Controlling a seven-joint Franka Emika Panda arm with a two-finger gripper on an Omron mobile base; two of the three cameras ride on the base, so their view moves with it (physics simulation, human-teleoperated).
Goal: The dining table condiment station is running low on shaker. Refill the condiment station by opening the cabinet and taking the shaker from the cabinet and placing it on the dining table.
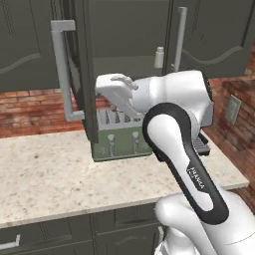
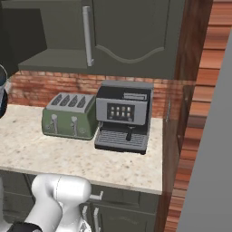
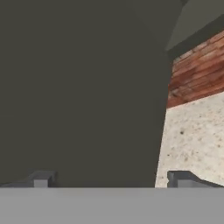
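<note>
Jaws (image 3: 109,179) spread wide against cabinet door (image 3: 78,87); shaker (image 1: 159,57) well apart.

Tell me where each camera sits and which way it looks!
Left base view: behind the arm's left, looking forward over the white arm at the open cabinet door, the shaker inside, and the toaster.
Right base view: behind the arm's right, facing the toaster and coffee machine; white arm at bottom left.
Hand view: on the hand, close to the door; open gripper at bottom.
Both base views share the toaster and counter.
</note>
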